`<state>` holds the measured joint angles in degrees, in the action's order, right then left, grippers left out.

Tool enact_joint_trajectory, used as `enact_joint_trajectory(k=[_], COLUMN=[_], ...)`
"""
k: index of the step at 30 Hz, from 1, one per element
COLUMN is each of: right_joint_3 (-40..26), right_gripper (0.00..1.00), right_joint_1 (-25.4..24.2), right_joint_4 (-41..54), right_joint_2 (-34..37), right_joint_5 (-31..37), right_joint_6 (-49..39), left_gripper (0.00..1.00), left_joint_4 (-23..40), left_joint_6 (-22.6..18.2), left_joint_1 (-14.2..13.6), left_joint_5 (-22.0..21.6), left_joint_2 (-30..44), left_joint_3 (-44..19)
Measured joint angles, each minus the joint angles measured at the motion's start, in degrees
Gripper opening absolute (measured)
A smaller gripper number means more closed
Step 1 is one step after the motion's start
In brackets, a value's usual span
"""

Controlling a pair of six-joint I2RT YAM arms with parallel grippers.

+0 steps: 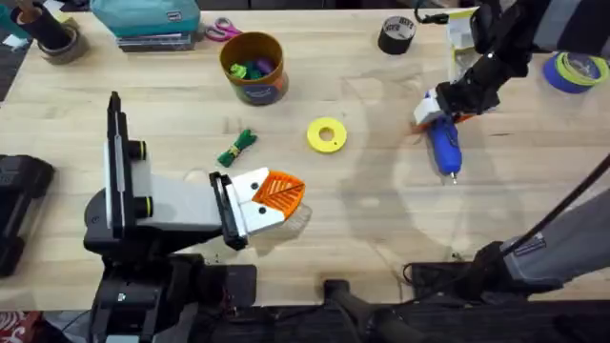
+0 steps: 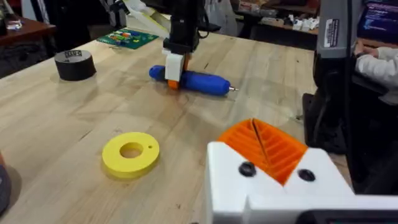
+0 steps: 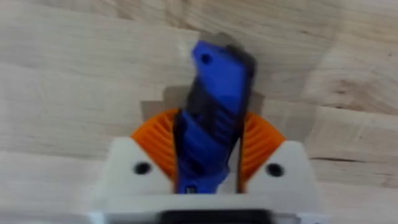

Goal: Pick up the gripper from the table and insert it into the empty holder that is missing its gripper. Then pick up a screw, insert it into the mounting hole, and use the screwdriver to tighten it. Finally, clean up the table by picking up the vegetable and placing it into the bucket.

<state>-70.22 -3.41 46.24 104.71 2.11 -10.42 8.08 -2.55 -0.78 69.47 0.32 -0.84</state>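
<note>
Right jaws grasp the screwdriver near its butt, at the table's two o'clock; it could pivot. Left jaws clenched, empty.

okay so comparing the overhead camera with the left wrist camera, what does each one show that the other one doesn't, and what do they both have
Overhead alone: the coloured toys inside the bucket, the vegetable lying on the table between the bucket and the left gripper, and a blue tape roll at the far right.

Left wrist alone: a green circuit board at the far edge.

Both: the yellow ring-shaped disc, the black tape roll, and the right gripper closed on the blue screwdriver, which lies flat on the wood.
</note>
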Motion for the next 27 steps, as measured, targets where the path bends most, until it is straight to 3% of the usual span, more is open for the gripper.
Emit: enact_joint_trajectory(k=[4,5,17,27], right_joint_3=[0.00,0.00,-3.04,-20.37], right_gripper=[0.143,0.047,0.026,0.026], right_joint_1=[-0.14,-0.12,-0.10,3.65], right_joint_4=[-0.15,0.06,4.00,4.83], right_joint_2=[0.08,0.32,0.31,-6.78], right_joint_5=[0.40,0.39,-0.24,-1.11], right_joint_6=[-0.35,-0.20,0.12,2.31], left_gripper=[0.013,0.013,0.013,0.013], left_joint_4=[0.00,0.00,0.00,0.00], left_joint_6=[-0.01,0.00,0.00,0.00], left_joint_1=[0.00,0.00,0.00,0.00], left_joint_5=[0.01,0.02,0.00,0.00], left_joint_2=[-0.01,0.00,0.00,0.00], left_joint_3=[0.00,0.00,0.00,0.00])
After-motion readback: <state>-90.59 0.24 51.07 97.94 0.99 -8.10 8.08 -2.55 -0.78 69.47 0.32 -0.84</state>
